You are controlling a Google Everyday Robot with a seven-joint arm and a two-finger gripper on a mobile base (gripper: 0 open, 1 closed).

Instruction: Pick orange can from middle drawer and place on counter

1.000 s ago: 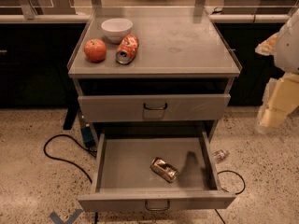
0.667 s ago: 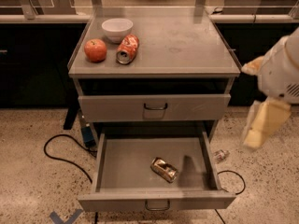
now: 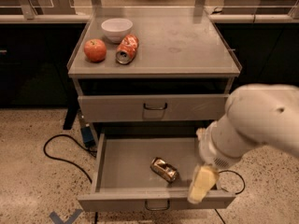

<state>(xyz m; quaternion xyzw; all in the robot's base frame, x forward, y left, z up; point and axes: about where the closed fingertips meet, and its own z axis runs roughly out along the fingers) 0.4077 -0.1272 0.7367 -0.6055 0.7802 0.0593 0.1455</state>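
The orange can, shiny gold-bronze and dented, lies on its side on the floor of the open middle drawer, right of the middle. My gripper hangs from the white arm that comes in from the right. It is over the drawer's front right part, just right of the can and apart from it. The counter is the grey scuffed top of the cabinet above.
On the counter's left part stand a red apple, a white bowl and a red-orange and white can on its side. A closed drawer sits above the open one. A black cable lies on the speckled floor at left.
The arm has swung in from the right edge of the view and down. The gripper now hangs over the open drawer beside the can. The can has not moved.
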